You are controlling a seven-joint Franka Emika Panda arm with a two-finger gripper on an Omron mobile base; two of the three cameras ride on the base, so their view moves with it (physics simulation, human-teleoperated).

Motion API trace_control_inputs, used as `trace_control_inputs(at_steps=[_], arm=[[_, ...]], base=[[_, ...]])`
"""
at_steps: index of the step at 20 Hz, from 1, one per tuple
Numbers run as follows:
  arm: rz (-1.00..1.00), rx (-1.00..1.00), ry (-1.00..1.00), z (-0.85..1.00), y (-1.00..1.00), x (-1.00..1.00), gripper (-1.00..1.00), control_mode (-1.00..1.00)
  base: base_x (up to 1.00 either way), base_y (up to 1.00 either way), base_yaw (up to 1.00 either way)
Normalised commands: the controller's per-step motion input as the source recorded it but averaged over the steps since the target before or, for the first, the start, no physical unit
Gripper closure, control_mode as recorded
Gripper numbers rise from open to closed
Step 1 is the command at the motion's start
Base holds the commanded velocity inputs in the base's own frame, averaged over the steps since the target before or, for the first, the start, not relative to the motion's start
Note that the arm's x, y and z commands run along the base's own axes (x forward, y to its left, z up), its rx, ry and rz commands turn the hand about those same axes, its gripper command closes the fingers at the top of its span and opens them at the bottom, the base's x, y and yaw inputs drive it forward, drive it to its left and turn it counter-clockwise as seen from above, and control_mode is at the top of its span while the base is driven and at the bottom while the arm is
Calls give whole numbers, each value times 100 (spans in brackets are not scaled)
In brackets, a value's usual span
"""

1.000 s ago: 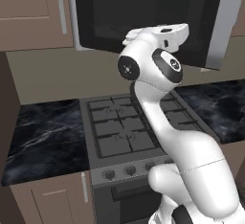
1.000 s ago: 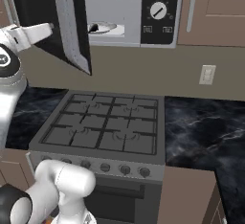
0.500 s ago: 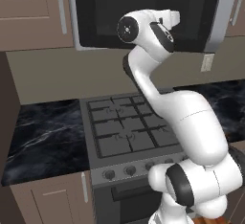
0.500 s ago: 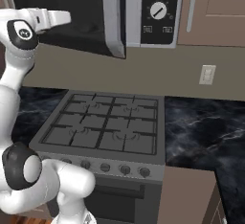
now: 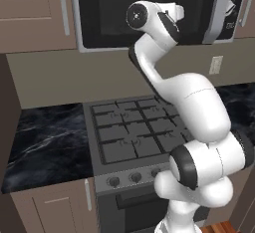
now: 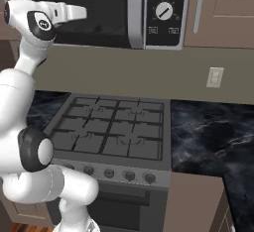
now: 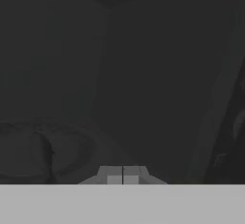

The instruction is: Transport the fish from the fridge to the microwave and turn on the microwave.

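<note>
Microwave [image 6: 124, 13] door almost shut, contents faintly visible behind dark glass; empty gripper [image 7: 123, 174] pressed together.

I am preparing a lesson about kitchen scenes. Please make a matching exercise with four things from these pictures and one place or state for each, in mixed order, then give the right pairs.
Things:
1. microwave
2. gas stove
3. wall outlet
4. gripper

Places or states:
A. on the wall above the dark marble counter
B. shut, close against dark glass
C. mounted high, door nearly closed, round knob on its panel
D. under the microwave, with black burner grates

Pairs: 1-C, 2-D, 3-A, 4-B
</note>
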Motion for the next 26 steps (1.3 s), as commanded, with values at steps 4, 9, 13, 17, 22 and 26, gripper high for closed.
trace_control_inputs(at_steps=[4,9,13,17,22,26], arm=[[4,0,-1,-19,-31,56,100,-100],[12,6,0,0,-38,50,100,-100],[16,9,0,0,-38,53,100,-100],[16,12,0,0,-34,51,100,-100],[16,13,1,0,-34,51,100,-100],[13,14,5,0,-35,57,100,-100]], base=[[0,0,0],[0,0,0],[0,0,0],[0,0,0],[0,0,0],[0,0,0]])
